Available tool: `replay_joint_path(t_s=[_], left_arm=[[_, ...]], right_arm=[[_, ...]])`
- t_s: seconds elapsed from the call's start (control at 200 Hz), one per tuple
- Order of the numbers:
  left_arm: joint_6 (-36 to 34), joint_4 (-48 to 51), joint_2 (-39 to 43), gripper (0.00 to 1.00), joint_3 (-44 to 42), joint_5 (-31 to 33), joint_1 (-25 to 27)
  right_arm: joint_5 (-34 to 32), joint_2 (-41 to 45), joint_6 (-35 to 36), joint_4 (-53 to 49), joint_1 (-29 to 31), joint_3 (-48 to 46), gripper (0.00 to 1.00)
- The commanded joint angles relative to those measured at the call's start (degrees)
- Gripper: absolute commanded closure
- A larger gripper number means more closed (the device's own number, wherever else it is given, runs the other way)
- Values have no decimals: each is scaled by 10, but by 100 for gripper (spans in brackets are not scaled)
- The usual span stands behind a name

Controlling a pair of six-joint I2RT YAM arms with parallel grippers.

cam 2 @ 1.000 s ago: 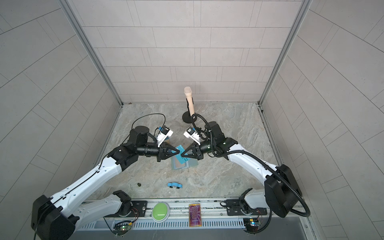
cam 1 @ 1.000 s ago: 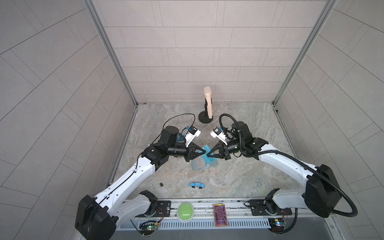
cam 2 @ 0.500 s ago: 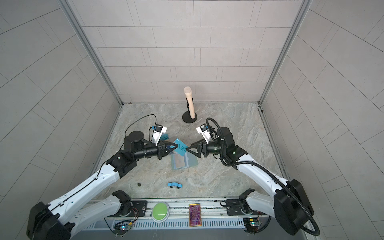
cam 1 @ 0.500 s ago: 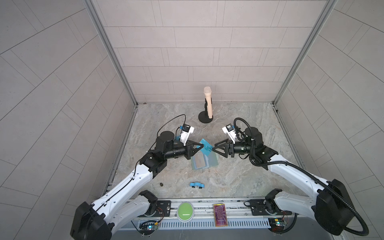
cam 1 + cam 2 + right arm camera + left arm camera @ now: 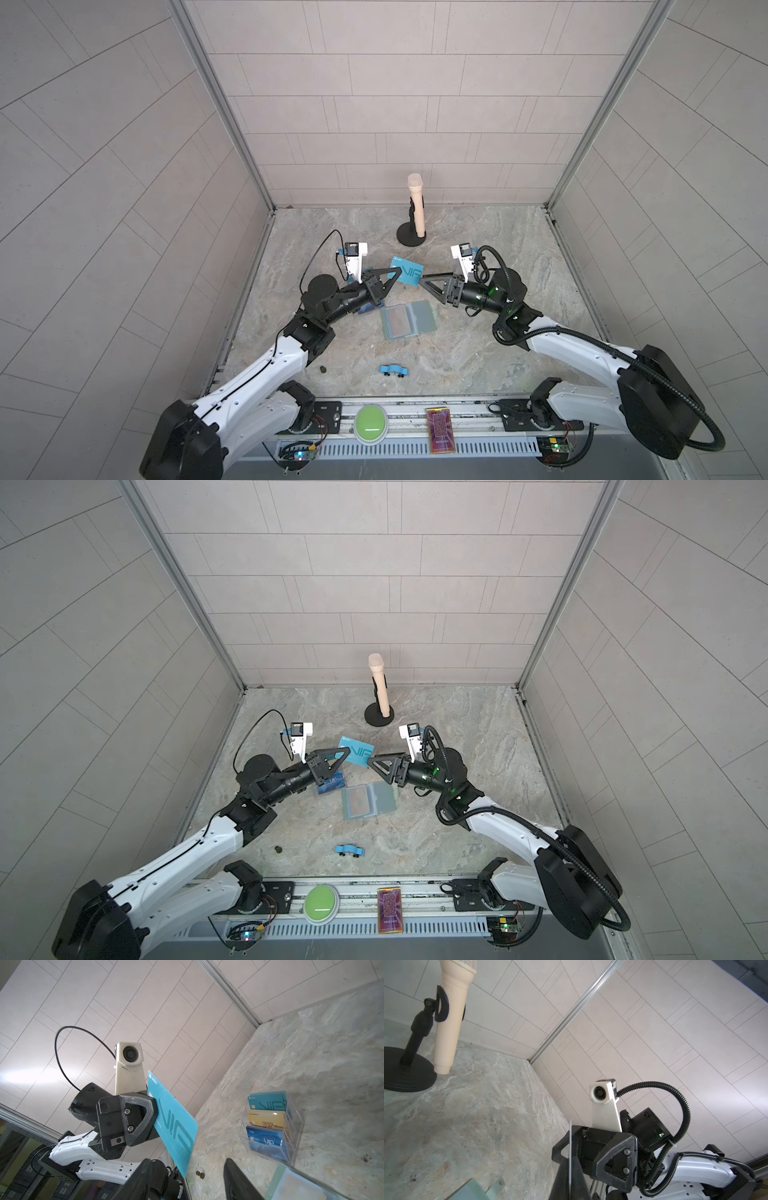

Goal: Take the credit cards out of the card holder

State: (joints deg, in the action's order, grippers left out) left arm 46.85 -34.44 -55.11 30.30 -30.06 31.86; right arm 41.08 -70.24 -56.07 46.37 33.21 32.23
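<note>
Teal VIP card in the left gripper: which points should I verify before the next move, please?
1. Left gripper shut on teal VIP card: ok.
2. Right gripper open: ok.
3. Right gripper's fingertips clear of that card's edge: cannot tell.
4. Card holder lying open and flat: ok.
5. Card holder emptied: not ok, tan card sits in a sleeve.

A: Anything legible?
B: "VIP", large, across the raised teal card (image 5: 174, 1126); small word at its corner, too blurred to read.
A: And elsewhere?
B: Inside the clear stand (image 5: 298, 1124): "VIP" on the rear teal card (image 5: 268, 1103), "VIP" on the gold card (image 5: 266, 1120), "logo" plus "VIP" on the front blue card (image 5: 264, 1140).
</note>
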Motion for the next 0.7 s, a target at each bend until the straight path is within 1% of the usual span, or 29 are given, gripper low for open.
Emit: replay_joint_path(t_s=[0.0,0.1,0.23,0.29,0.365,0.476,0.541,0.651,0.696], left_arm=[[41,-102,-10,100,-8,-3,-3],[55,-122,-22,100,-9,-7,-3],[66,-148,-33,100,-19,-9,-3],[69,-156,-37,100,-24,-10,-3],[69,-162,-37,100,-30,-11,-3],[66,-162,-33,100,-33,-10,-3],[67,-162,-34,100,-32,-9,-3],[62,-151,-36,90,-22,-18,-3],[56,-141,-34,83,-19,-20,-3]], right_arm=[[-11,-22,-47,90,14,16,47],[-7,-41,-63,124,23,20,48],[0,-59,-86,166,26,29,57],[-4,-61,-94,180,26,29,58],[-6,-64,-97,185,26,29,63],[-6,-64,-98,185,26,29,73],[-6,-66,-98,186,27,29,82],[-5,-68,-100,188,27,29,95],[-4,-67,-101,190,27,29,98]])
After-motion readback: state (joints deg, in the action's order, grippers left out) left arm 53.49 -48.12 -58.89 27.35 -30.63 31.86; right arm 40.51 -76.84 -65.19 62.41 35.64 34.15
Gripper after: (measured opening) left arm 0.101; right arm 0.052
